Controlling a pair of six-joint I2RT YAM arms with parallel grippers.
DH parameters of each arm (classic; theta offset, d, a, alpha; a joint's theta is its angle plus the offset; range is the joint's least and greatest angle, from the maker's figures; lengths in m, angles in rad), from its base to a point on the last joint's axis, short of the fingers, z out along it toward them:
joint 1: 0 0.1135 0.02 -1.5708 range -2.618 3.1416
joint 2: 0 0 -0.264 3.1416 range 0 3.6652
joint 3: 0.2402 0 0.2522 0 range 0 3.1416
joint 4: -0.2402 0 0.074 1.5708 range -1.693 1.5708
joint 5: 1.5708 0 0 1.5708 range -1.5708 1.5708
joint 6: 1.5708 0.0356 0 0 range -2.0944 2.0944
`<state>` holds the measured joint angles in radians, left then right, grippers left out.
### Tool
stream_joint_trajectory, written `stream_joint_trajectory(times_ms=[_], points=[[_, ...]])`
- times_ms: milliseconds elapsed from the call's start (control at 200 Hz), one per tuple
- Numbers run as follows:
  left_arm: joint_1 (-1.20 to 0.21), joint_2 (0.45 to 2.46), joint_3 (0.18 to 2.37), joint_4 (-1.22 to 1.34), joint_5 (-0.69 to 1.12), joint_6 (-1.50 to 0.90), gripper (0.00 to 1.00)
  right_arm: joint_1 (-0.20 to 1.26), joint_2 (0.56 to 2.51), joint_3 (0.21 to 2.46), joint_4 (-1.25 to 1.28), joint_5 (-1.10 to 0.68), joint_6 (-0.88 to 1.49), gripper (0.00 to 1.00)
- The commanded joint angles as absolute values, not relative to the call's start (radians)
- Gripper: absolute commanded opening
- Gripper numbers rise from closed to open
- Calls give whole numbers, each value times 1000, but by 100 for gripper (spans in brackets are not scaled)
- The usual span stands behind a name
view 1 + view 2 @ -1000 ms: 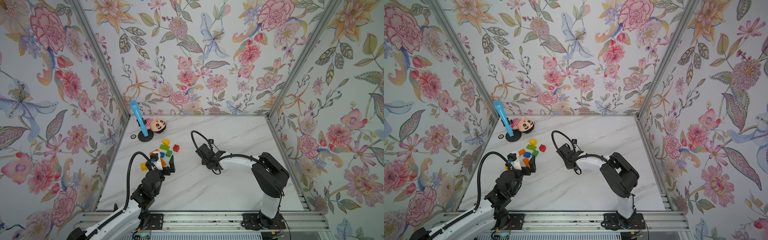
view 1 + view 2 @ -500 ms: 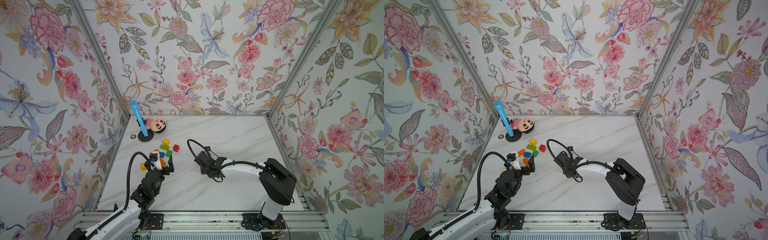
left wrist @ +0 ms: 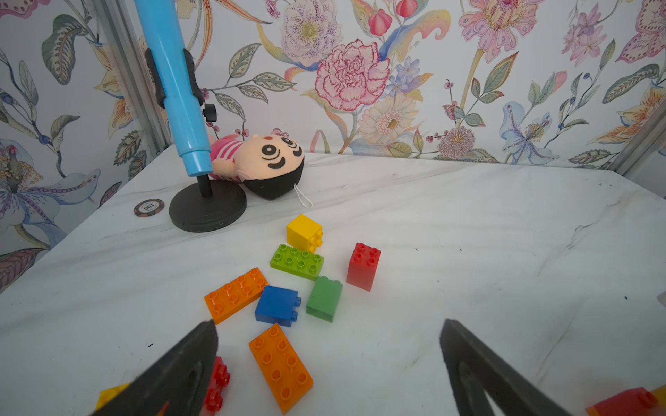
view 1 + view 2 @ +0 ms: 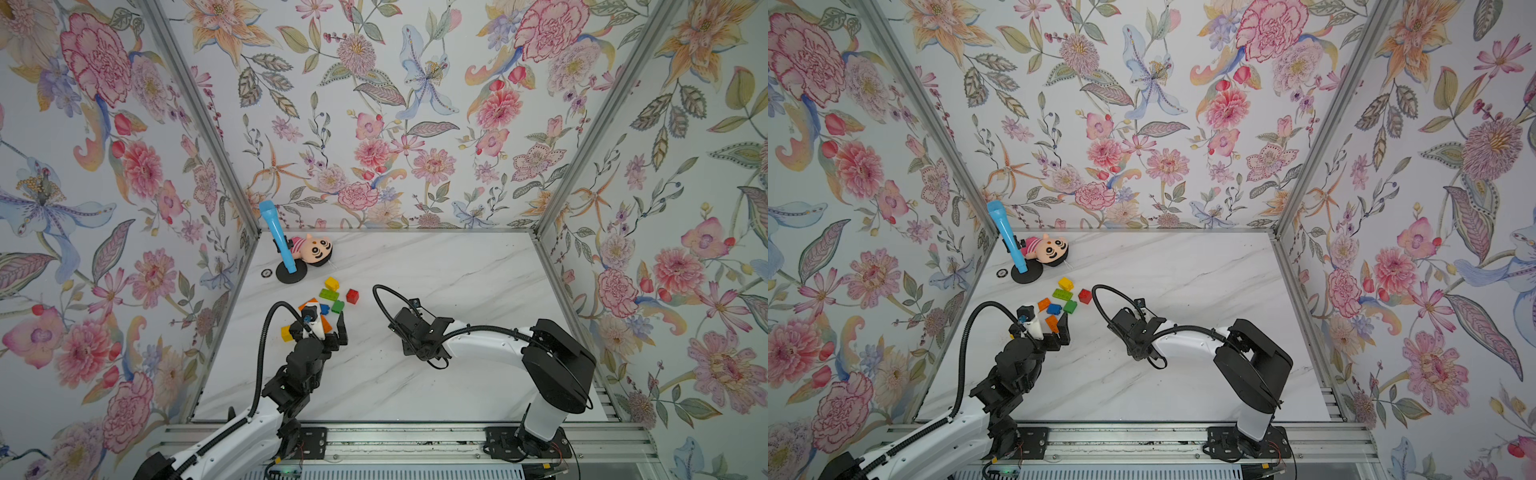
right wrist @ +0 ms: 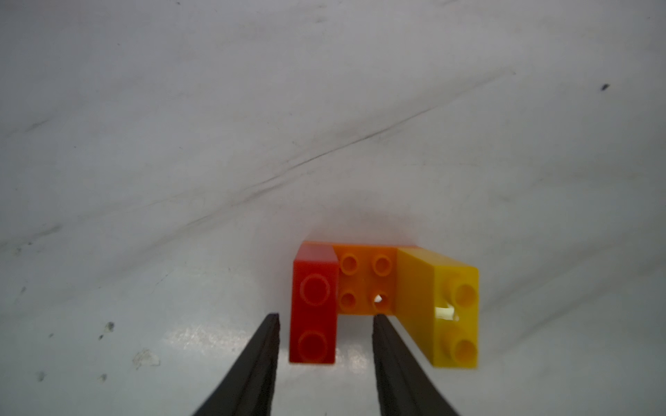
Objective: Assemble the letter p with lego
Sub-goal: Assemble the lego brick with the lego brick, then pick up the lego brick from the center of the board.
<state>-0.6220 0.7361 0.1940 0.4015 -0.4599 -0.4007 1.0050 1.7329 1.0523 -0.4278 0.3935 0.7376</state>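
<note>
Marble tabletop (image 4: 457, 270): our left claw (image 3: 328, 324) gapes empty over loose bricks (image 3: 277, 306); our right claw (image 5: 325, 316) stands half-open astride a red brick (image 5: 314, 288).

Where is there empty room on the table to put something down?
Free: the table from the right gripper to the back wall; also the middle strip along the front rail. Crowded: the left side, with doll, blue stand and lego bricks by the left gripper.
</note>
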Motion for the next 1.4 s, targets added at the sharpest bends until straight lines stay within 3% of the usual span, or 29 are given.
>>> stream_joint_trajectory(times_ms=[0, 145, 325, 646, 816, 1396], points=[[-610, 760, 283, 298, -525, -448, 99, 1011, 1677, 1067, -458, 377, 721, 49], [-560, 848, 408, 85, -568, -543, 99, 1016, 1620, 1071, -459, 364, 701, 57], [-425, 978, 503, -55, -422, -644, 99, 1016, 1539, 1065, -458, 384, 637, 64], [-411, 1330, 695, -268, -374, -731, 98, 1000, 1307, 943, -301, 434, 466, 71], [-394, 1456, 726, -228, -298, -741, 84, 955, 1211, 846, -214, 379, 436, 75], [-344, 1633, 717, -198, -214, -798, 51, 775, 970, 642, -128, 239, 414, 80]])
